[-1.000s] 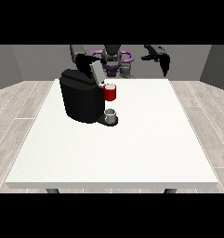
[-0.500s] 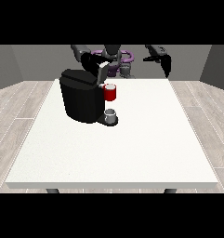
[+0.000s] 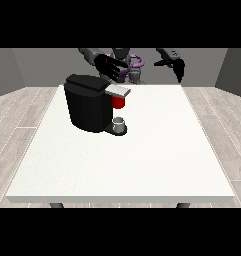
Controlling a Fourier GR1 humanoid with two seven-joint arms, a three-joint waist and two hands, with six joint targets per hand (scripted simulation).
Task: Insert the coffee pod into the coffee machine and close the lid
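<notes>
The black coffee machine (image 3: 89, 107) stands on the white table (image 3: 142, 160) at the back left. Its grey lid (image 3: 118, 90) lies nearly flat over the front of the machine. A red thing at the machine (image 3: 119, 102) shows just under the lid. A small grey thing (image 3: 119, 123) sits on the machine's base below it. The hand at the view's left (image 3: 108, 66) hovers above and behind the lid, open, fingers spread, holding nothing. The hand at the view's right (image 3: 178, 67) hangs raised over the table's far right edge, open, fingers pointing down.
The robot's torso (image 3: 126, 62) stands behind the table's far edge. The table's front edge (image 3: 122, 199) runs across the bottom of the view. Grey floor lies on both sides of the table.
The hand at the view's left has moved rightward over the machine. The lid, tilted up half a second ago, now lies flat. The other hand has barely moved.
</notes>
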